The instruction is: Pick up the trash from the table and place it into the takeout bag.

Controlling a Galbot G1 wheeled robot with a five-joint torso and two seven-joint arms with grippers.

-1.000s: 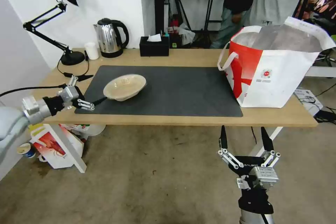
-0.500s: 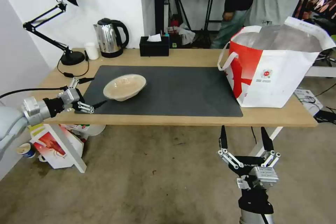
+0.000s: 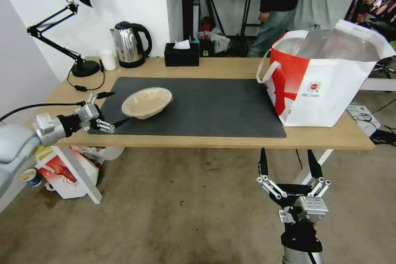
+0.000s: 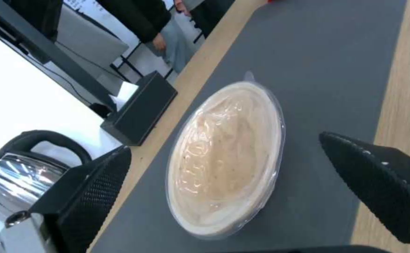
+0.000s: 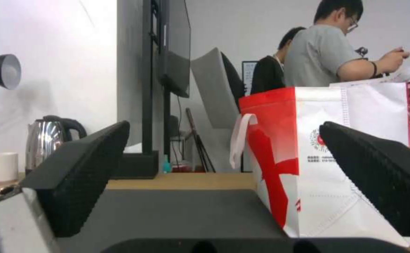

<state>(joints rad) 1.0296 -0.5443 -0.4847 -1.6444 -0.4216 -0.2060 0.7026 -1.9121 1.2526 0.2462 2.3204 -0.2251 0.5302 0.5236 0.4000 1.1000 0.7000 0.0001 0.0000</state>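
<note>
A shallow beige bowl [image 3: 147,102], covered with clear film, rests on the left part of the dark grey mat [image 3: 214,107] on the table [image 3: 231,66]. My left gripper [image 3: 121,106] is open at the bowl's left rim, one finger on each side, close to it. In the left wrist view the bowl [image 4: 224,158] lies between the spread fingers [image 4: 88,196] of the left gripper [image 4: 224,144]. The takeout bag [image 3: 326,86] stands open at the table's right end. My right gripper [image 3: 286,152] is open in front of the table's front edge, facing the bag [image 5: 350,147].
A steel kettle [image 3: 130,44], a white cup [image 3: 108,60], a black tissue box [image 3: 181,54] and a desk lamp [image 3: 78,29] line the table's back left. A crayfish-print bag [image 3: 66,173] sits on the floor at the left. People stand behind the table.
My left gripper has slid to the right toward the bowl, so its fingers now flank the rim. The bowl, the bag and the right arm have not moved.
</note>
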